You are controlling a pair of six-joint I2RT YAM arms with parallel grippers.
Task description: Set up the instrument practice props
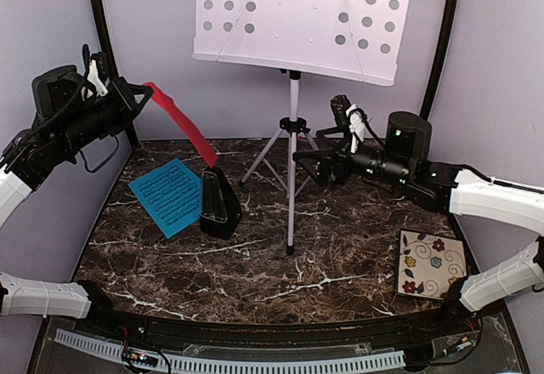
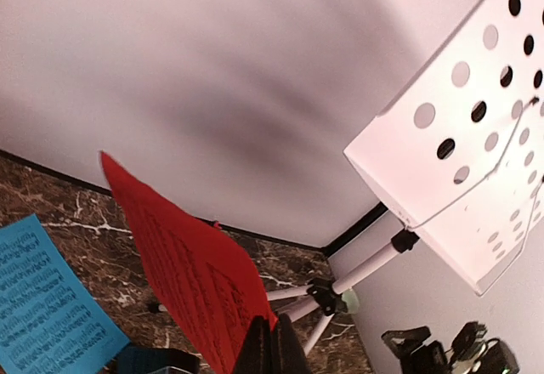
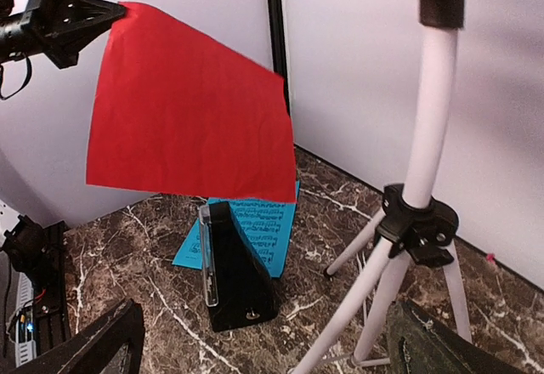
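Top external, red page [image 1: 182, 125] in left gripper [image 1: 148, 92]

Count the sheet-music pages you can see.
2. The red page hangs from the left gripper, raised at the left; the blue page lies flat on the table beside the metronome. No others show.

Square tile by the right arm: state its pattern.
Cream tile with scrolls and coloured flowers; clearest from top external.
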